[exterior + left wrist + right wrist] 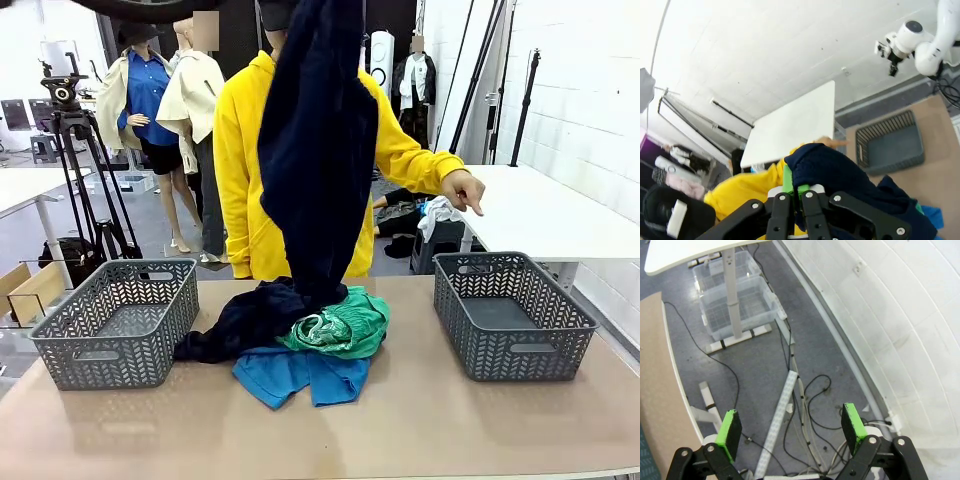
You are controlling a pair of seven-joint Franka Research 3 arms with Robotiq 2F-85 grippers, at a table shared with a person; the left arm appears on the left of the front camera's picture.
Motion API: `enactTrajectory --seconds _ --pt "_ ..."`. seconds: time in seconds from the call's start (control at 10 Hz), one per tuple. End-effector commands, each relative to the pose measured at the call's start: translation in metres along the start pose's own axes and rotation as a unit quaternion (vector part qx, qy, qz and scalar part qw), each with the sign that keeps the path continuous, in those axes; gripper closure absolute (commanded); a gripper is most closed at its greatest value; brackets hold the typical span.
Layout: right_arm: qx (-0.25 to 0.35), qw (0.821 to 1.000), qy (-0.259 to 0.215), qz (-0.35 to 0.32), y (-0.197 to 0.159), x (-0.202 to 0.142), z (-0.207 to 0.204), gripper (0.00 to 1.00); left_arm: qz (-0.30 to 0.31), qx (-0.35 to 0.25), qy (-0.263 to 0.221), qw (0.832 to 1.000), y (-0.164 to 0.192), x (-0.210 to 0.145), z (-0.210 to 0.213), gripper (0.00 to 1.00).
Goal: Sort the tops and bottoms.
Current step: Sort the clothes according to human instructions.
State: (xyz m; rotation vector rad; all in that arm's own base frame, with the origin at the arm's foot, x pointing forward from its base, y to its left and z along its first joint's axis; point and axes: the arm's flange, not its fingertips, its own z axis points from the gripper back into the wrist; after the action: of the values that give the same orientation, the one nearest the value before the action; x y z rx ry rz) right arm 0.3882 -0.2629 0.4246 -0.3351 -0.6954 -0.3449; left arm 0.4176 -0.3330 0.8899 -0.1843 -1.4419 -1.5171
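Grips dark navy garment in left end effector, hanging over desk centre. Shows green shorts on desk, 5 o'clock from garment's foot. Holds right end effector wide, empty.

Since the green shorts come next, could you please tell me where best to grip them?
I would pinch the raised fold on the right half of the green shorts, coming down from above and the right: they lie bunched atop the blue shorts, and the hanging navy garment crowds their left.
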Motion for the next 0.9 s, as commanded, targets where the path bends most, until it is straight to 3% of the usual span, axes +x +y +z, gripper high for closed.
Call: enactTrajectory --seconds 0.0,0.4,0.6,0.8 --pt "0.000 1.000 0.004 0.005 -0.002 -0.001 0.000 0.00 -0.046 0.001 -0.067 0.997 0.038 0.046 -0.064 1.00" --pt "0.000 1.000 0.004 0.005 -0.002 -0.001 0.000 0.00 -0.091 0.001 -0.138 0.986 0.047 0.115 -0.193 1.00" --pt "0.000 1.000 0.004 0.005 -0.002 -0.001 0.000 0.00 -0.073 0.011 -0.147 0.986 0.028 0.122 -0.248 1.00" --pt "0.000 1.000 0.004 0.005 -0.002 -0.001 0.000 0.00 -0.092 -0.012 -0.108 0.990 -0.005 0.091 -0.303 1.00"
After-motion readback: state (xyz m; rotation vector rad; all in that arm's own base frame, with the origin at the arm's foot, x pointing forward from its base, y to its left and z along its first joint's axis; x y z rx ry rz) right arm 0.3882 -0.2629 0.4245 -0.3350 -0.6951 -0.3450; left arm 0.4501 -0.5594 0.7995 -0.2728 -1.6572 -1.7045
